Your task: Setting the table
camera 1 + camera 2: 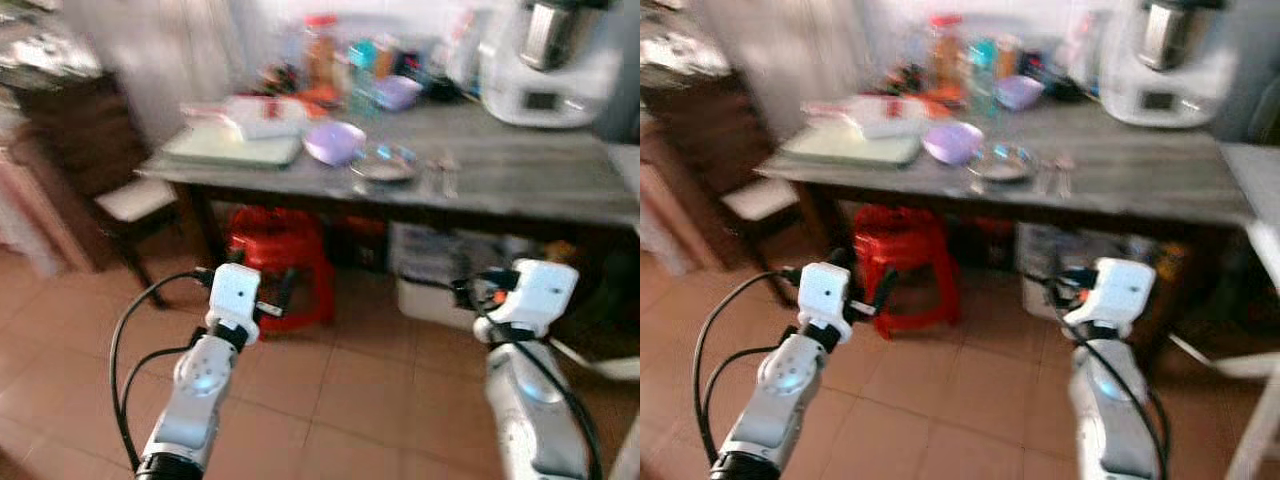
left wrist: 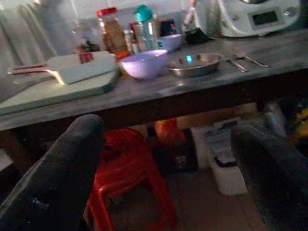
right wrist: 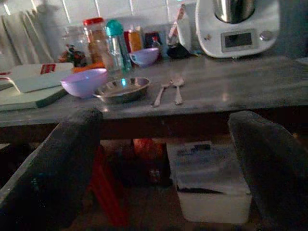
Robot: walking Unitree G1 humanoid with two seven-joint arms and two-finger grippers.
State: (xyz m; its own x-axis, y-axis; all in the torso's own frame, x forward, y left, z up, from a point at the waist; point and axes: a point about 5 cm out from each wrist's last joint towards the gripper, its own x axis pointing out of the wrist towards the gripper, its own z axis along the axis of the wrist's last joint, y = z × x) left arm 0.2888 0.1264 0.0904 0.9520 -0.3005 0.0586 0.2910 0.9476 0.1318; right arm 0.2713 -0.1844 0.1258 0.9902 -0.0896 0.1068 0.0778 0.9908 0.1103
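Left gripper: fingers spread wide, grasping nothing, raised short of the table. Right gripper: fingers likewise parted and empty, level with its fellow. Beyond them, on the table's near half: lilac bowl, steel dish just beside it, fork and spoon lying together next to the dish. Farther back: second bowl, jars and bottles, white appliance. Below: red stool, white bin. We judge ourselves in the approach, well apart from the tableware. To do it well, we should close in squarely, halt clear of the stool, then keep the grippers above the table edge while reaching for dish or cutlery.
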